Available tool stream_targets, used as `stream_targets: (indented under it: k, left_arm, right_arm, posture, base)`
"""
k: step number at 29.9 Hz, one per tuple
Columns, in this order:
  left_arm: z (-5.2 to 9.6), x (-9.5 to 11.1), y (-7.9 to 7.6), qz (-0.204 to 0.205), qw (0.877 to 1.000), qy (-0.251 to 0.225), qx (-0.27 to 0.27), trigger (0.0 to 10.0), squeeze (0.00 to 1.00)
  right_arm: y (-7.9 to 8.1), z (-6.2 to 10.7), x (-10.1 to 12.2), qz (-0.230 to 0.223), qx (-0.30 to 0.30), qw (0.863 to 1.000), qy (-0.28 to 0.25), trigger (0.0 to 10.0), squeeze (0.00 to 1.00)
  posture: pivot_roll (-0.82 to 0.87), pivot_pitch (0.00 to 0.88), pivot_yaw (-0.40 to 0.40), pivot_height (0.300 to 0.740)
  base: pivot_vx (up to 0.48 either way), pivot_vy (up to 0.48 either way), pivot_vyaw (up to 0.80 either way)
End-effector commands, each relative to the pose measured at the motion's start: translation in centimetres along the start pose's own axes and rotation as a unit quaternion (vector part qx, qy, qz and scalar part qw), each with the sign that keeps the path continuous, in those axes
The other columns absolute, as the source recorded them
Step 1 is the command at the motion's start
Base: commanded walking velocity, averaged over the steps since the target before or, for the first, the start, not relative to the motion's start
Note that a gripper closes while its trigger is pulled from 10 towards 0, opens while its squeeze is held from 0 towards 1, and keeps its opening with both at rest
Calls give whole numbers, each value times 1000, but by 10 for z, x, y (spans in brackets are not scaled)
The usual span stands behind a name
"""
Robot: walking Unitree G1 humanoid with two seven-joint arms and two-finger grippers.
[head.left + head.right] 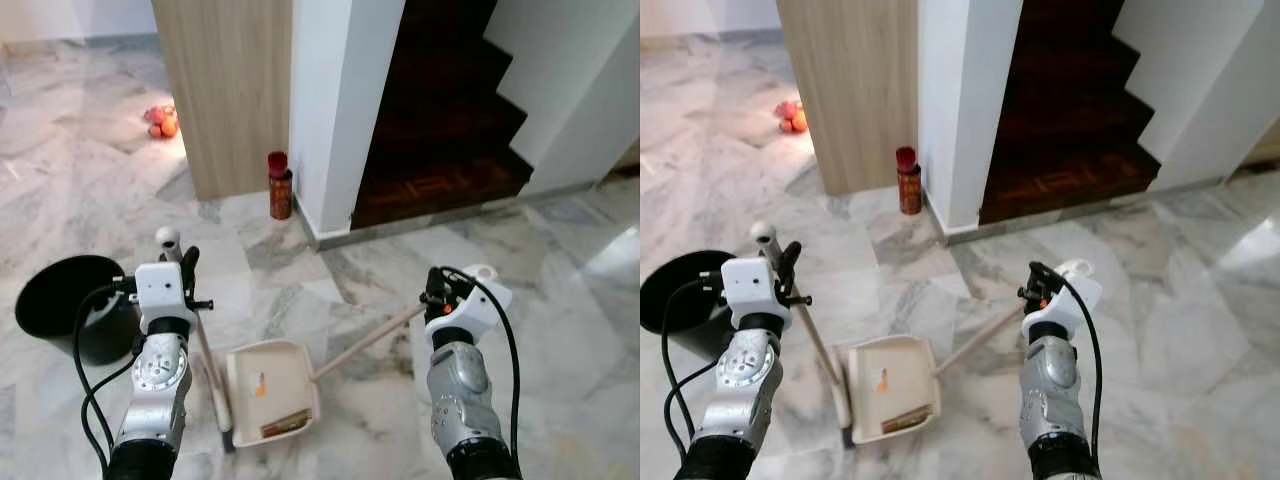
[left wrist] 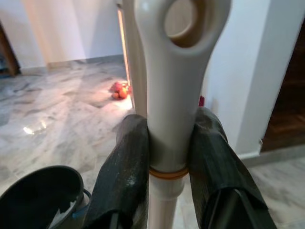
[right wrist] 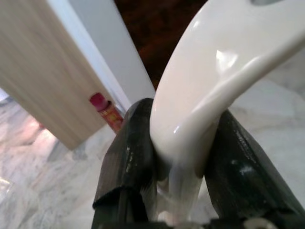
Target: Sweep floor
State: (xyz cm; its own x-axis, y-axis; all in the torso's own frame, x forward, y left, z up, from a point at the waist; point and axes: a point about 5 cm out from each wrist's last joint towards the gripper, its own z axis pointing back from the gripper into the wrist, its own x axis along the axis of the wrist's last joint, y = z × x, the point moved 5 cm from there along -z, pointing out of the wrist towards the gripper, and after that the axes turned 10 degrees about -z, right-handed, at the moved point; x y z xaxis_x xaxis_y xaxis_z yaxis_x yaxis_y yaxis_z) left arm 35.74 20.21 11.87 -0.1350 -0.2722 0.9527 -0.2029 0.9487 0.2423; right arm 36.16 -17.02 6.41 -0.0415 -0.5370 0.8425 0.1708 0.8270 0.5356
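Observation:
My left gripper [image 1: 180,262] is shut on the upper end of a cream broom handle [image 2: 167,86], whose brush head [image 1: 218,402] rests on the marble floor at the left edge of the dustpan. My right gripper [image 1: 440,285] is shut on the white grip [image 3: 205,95] of the long-handled dustpan [image 1: 272,390]. The cream dustpan lies flat between my arms, with a brownish scrap and an orange bit inside. The dustpan's stick [image 1: 365,343] slants up to my right gripper.
A black bin [image 1: 70,305] stands on the floor at my left. A red canister [image 1: 280,185] sits by the wooden panel and white pillar. Orange items [image 1: 161,122] lie farther back on the left. Dark wooden stairs [image 1: 440,130] rise ahead on the right.

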Motion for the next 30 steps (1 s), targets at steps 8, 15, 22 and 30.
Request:
stream_targets:
  k: [8, 15, 22, 30]
  left_arm:
    - [-3, 10, 1, 2, 1000, -19, 2, 10000, 0]
    - [-3, 10, 1, 2, 1000, -18, 3, 10000, 0]
    - [-3, 10, 2, 2, 1000, -18, 4, 10000, 0]
    - [-3, 10, 1, 1, 1000, -17, 1, 10000, 0]
  right_arm:
    - [5, -2, 8, -7, 6, 1000, -14, 10000, 0]
    - [8, -2, 7, -2, 13, 1000, -13, 10000, 0]
    - [8, -2, 7, 1, 14, 1000, -12, 10000, 0]
    - [8, -1, 6, -3, 14, 1000, -10, 10000, 0]
  posture:
    - [-25, 80, -53, 740]
    - [-23, 88, -53, 740]
    - [-20, 85, -54, 740]
    - [-22, 77, -50, 740]
  base:
    - [0, 331, 352]
    - [0, 332, 0]
    - [0, 332, 549]
    - [0, 332, 223]
